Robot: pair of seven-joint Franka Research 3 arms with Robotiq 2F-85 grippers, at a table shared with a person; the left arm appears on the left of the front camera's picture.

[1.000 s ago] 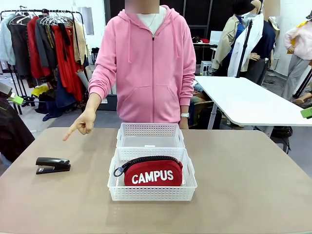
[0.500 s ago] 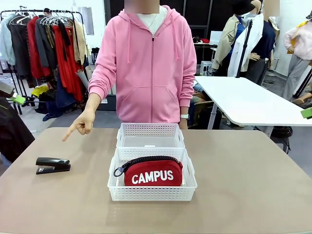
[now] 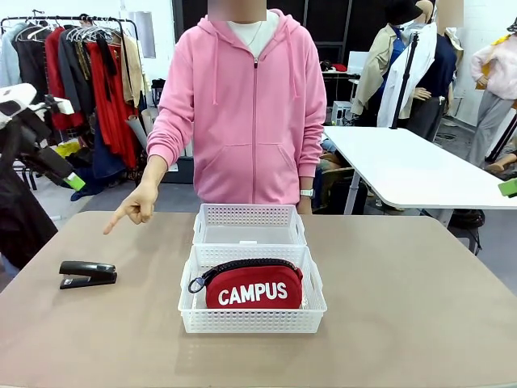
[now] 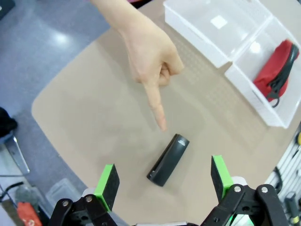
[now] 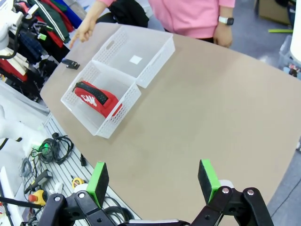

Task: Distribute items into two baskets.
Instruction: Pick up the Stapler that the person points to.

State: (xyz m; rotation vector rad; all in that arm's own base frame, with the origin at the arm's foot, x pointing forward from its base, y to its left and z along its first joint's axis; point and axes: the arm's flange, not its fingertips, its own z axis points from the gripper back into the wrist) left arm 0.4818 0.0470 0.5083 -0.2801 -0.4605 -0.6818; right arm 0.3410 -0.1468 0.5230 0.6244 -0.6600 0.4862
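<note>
Baskets: two, both white with lattice sides, parked end to end in the middle of the table [image 3: 404, 307] and touching. That's the near basket [image 3: 252, 319] on the robot's side and the far basket [image 3: 249, 215] on the person's side.
Pouch: just one, the red CAMPUS pouch [image 3: 254, 287]. It lay inside the near basket with the lettering facing the robot and the black zipper on top.
Stapler: one black stapler [image 3: 87, 274]. It sat flat on the bare tabletop, well off to the robot's left of both baskets and in neither of them.
Far basket contents: pretty much nothing, only a little white square on its bottom.
Person's hand: one pointing hand [image 3: 137, 206] with the index finger stretched down toward the stapler. In the left wrist view the fingertip was close to the stapler's end but not on it.
Left gripper: the left gripper [image 4: 163, 181] had its jaws spread all the way and was holding nothing. It hung up in the air over the stapler [image 4: 168, 159], which showed up between the two green pads [image 4: 107, 186] but farther down on the table, so there was no contact.
Right gripper: the right gripper [image 5: 153, 180] was also spread wide and empty. It was high over the table's right side with only bare tabletop between its fingers, well apart from the baskets.
Left arm: in the front view the left arm [image 3: 28, 121] was at the far left edge, raised above table level.
</note>
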